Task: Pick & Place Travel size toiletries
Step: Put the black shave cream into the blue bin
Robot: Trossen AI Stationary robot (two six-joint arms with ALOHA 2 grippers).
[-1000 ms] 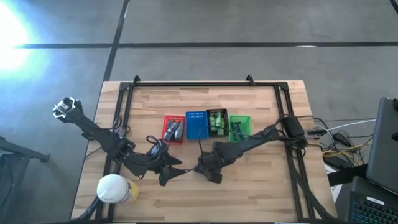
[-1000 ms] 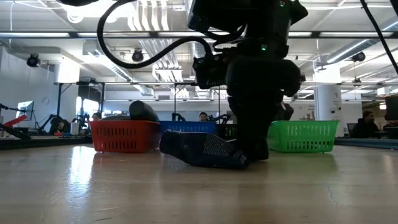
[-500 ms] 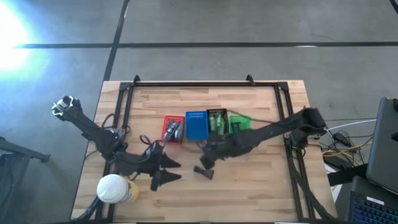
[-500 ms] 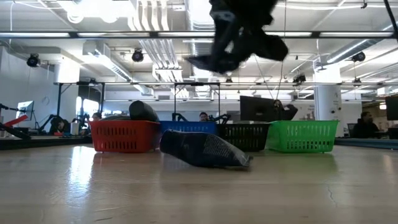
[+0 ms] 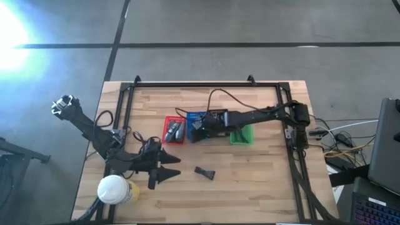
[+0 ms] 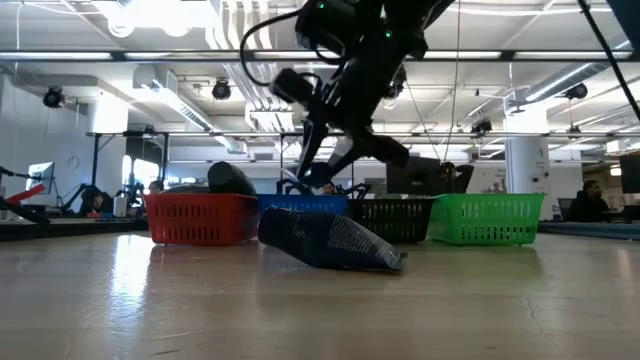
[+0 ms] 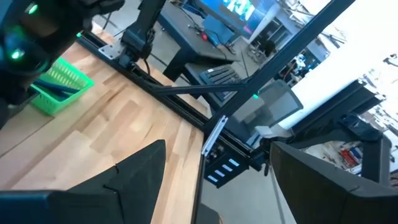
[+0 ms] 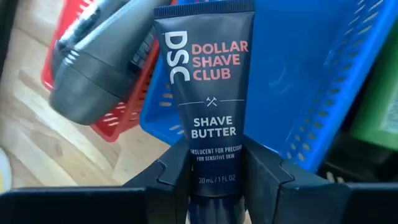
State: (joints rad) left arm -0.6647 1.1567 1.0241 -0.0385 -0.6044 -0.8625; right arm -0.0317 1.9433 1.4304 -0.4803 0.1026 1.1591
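Right now the right gripper is clamped on a dark blue shave butter tube, pinching it at the lower, cap end while the rest sticks out ahead over the blue basket, with the red basket and its grey oval tubes just to the left. It looks a light, soft plastic thing, likely to squash if squeezed hard and a bit slick on its printed face, so I'd say the stiffer cap end is the sensible place to hold. A dark packet lies alone on the table, nearer than the baskets; being flat and limp, it probably wants pinching across its narrow width. The left gripper waits near the yellowish container, fingers spread and holding nothing.
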